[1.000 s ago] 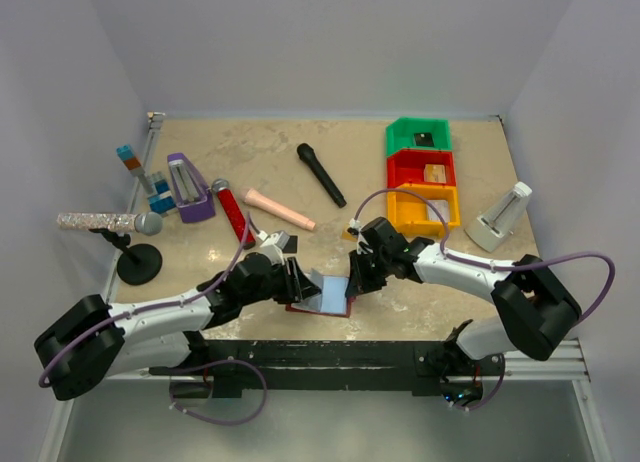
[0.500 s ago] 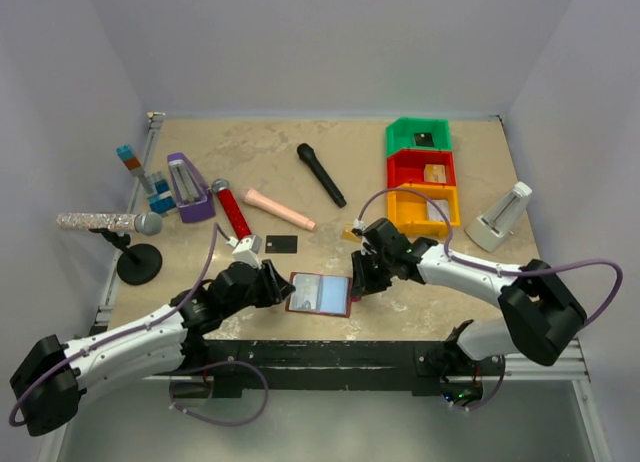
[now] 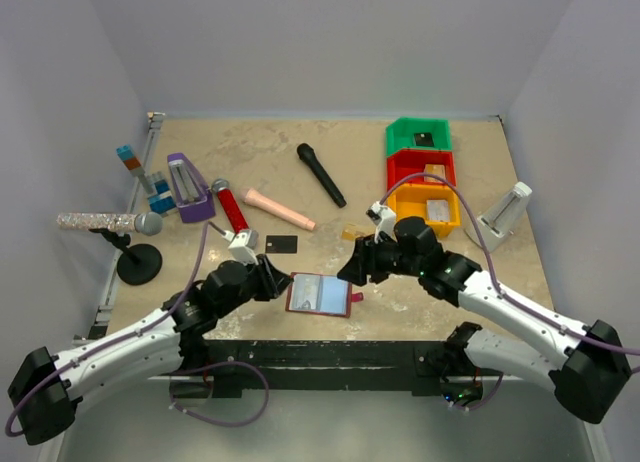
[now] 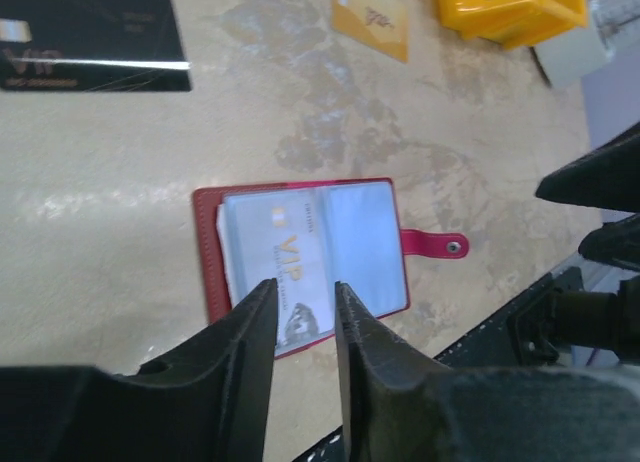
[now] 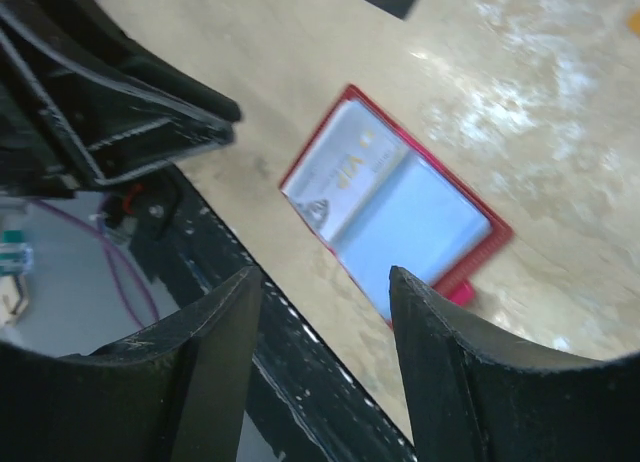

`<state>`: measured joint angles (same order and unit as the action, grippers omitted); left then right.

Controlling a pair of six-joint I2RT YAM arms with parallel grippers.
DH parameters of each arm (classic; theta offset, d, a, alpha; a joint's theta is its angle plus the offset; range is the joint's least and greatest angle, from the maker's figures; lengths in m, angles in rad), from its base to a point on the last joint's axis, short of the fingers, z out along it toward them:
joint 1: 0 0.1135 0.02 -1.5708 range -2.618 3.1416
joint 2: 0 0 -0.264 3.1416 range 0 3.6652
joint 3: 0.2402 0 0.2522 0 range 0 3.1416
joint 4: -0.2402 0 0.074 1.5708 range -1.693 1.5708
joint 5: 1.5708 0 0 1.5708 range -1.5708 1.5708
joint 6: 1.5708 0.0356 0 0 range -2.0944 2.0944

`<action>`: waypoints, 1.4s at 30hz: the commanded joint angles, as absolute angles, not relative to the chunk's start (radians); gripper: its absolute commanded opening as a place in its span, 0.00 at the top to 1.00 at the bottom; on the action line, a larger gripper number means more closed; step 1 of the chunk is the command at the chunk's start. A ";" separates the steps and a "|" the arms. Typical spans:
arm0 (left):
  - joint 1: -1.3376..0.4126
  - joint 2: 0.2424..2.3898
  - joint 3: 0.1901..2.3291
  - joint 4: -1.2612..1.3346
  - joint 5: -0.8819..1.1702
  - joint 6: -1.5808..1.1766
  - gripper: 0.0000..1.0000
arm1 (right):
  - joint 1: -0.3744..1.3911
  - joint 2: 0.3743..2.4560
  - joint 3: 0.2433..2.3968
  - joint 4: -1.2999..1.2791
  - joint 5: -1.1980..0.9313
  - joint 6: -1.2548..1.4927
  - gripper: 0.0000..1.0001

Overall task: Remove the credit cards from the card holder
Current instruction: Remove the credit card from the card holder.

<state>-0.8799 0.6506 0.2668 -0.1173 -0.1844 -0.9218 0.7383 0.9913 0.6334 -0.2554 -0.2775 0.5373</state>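
the table point(image 3: 250, 157) is sandy and speckled, with pale walls all round it. the left claw point(image 4: 303, 294) hangs just over the near edge of the card holder point(image 4: 310, 247). its two fingers stand a little way apart, and nothing is between them. the right claw point(image 5: 322, 287) is above the holder on the other side. its fingers are wide apart and it has hold of nothing.

the holder lies open and flat near the front edge of the table, between the two claws. i think the job now is to get out the pale card point(image 4: 285, 272) that sits in one sleeve. to do it well, one claw should press down on the red cover so the holder cannot slide. the other should pinch only the thin edge of the card and pull it flat along the sleeve, not up. the sleeves look shiny and slippy, so a slow pull seems best. i cannot tell which way the sleeve opens.

the holder is dark red with light blue see-through sleeves and a small red tab point(image 4: 435, 245) poking out at one side. the pale card has gold letters. the other sleeve looks plain. a black card point(image 4: 90, 37) lies on the table well apart from the holder. a gold card point(image 4: 372, 17) lies near the yellow bin point(image 4: 520, 17).
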 commanded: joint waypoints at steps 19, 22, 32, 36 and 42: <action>-0.868 1.012 0.230 0.284 -0.107 -0.897 1.00 | 0.745 1.456 0.518 0.508 -0.546 0.896 0.52; -0.867 1.045 0.219 0.296 -0.118 -0.913 1.00 | 0.752 1.492 0.522 0.538 -0.551 0.913 0.52; -0.867 1.069 0.164 0.301 -0.146 -0.954 1.00 | 0.792 1.600 0.552 0.545 -0.543 0.928 0.55; -0.867 1.051 0.141 0.301 -0.147 -0.960 1.00 | 0.793 1.632 0.548 0.549 -0.540 0.930 0.56; -0.867 1.037 0.121 0.299 -0.147 -0.966 1.00 | 0.793 1.663 0.532 0.577 -0.537 0.937 0.57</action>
<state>-0.8707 1.0458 0.1459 0.2852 -0.1272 -0.9573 0.7910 1.6505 0.5232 0.5079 -0.5274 0.9279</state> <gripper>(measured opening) 0.013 0.436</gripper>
